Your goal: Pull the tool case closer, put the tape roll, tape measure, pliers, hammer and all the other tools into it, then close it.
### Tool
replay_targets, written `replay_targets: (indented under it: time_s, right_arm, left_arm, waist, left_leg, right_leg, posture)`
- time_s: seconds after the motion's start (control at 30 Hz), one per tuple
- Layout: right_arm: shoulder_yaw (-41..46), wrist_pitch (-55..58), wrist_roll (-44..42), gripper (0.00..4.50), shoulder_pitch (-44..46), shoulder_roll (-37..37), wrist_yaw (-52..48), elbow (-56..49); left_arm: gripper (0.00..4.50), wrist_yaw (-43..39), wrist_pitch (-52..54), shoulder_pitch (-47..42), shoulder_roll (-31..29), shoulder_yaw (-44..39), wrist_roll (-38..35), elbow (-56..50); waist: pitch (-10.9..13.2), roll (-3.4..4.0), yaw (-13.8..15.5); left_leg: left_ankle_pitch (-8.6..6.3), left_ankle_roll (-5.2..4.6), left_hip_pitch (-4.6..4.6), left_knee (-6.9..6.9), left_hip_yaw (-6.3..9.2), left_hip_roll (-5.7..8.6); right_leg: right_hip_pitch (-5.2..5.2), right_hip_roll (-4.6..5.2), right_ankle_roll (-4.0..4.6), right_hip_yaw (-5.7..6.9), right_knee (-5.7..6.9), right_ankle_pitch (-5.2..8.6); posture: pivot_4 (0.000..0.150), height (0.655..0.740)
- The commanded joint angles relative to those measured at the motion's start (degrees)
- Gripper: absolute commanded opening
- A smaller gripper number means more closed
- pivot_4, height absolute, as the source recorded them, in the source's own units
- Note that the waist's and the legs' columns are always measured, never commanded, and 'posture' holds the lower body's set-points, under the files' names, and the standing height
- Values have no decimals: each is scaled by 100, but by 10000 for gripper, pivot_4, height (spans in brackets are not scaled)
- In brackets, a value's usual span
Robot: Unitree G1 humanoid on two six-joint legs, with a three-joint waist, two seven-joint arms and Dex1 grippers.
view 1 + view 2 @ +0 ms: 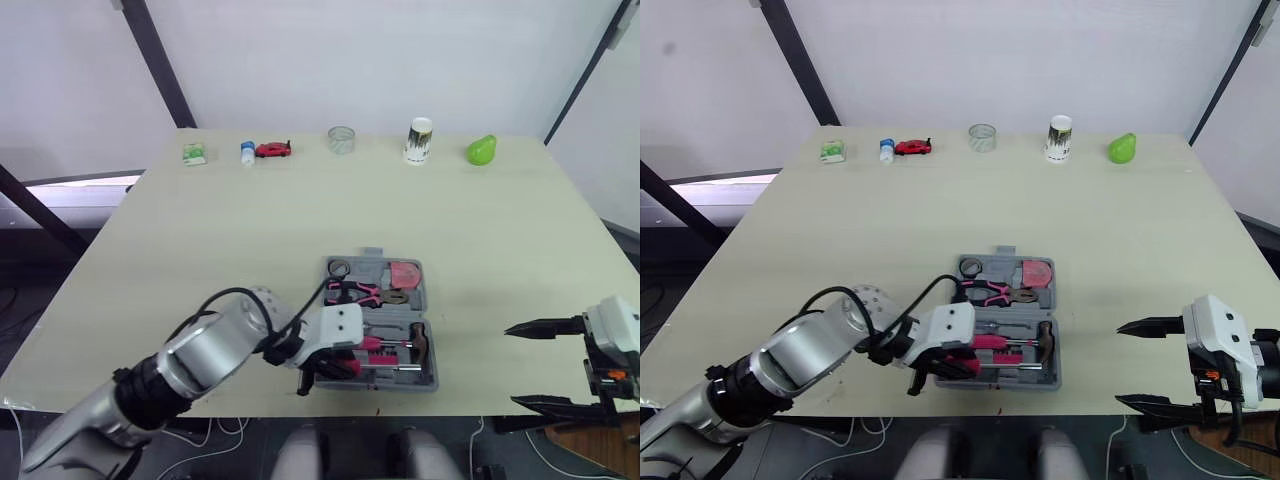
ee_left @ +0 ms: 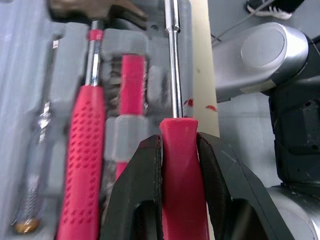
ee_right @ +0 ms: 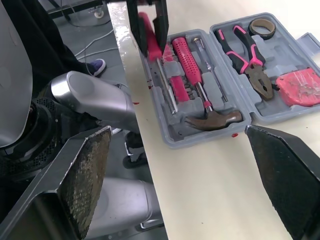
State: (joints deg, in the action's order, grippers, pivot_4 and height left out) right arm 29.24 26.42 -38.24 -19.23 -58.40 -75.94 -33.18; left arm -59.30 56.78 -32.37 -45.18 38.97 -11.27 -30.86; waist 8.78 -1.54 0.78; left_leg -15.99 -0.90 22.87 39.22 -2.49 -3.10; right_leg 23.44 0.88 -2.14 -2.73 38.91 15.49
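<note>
grey plastic tool case (image 3: pixel 210 136) lies open and flat on the beige table (image 1: pixel 200 250), and the table's near edge runs just beside the case's front half. left gripper (image 2: pixel 179 150) is at the case's front left corner, its black fingers (image 2: pixel 145 190) closed tight on the red handle of a steel-shaft screwdriver (image 2: pixel 178 165). the shaft lies along the front-most slot of the case; can't tell if it is fully seated. next slot back holds a red dotted-grip hammer with a dark head (image 3: pixel 200 95), head at the case's right end. a red strip of small bits sits between hammer and screwdriver. the case's back half holds pink-and-black pliers (image 3: pixel 247 55), a brown tape roll (image 3: pixel 261 27) in the back left corner and a pink tape measure (image 3: pixel 299 87) at the back right. right gripper (image 1: pixel 511 365) hangs well right of the case, over the table's front right part, fingers spread wide, nothing in them. far behind the case is a row: small green box (image 1: pixel 194 154), small bottle (image 1: pixel 247 152), red toy car (image 1: pixel 273 150), clear glass (image 1: pixel 341 140), paper cup (image 1: pixel 419 141), green pear (image 1: pixel 481 150).
</note>
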Motion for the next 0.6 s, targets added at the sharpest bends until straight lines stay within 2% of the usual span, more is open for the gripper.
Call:
replay_targets:
  time_s: [0.03,0.27,0.6]
  right_arm:
    - [4,19,-71,45000,71,-95,-58,-72]
    - [-23,29,-61,45000,145,-96,-59,-24]
    - [37,40,-54,45000,73,-60,1,-94]
  left_arm:
    - [6071,160,348,-287,201,325,161,-128]
    - [6071,270,602,-620,402,745,310,-23]
    - [6071,298,445,-866,655,1101,484,401]
  waist:
    - [0,0,1]
    - [0,0,1]
    - [0,0,2]
  left_leg:
    - [0,0,0,0,0,0]
    - [0,0,0,1,1,1]
    - [0,0,0,3,4,2]
  right_leg:
    - [0,0,0,0,0,0]
    - [-1,0,0,-1,1,0]
    - [-2,0,0,0,1,0]
  posture:
    - [1500,7400]
    - [1500,7400]
    - [1500,7400]
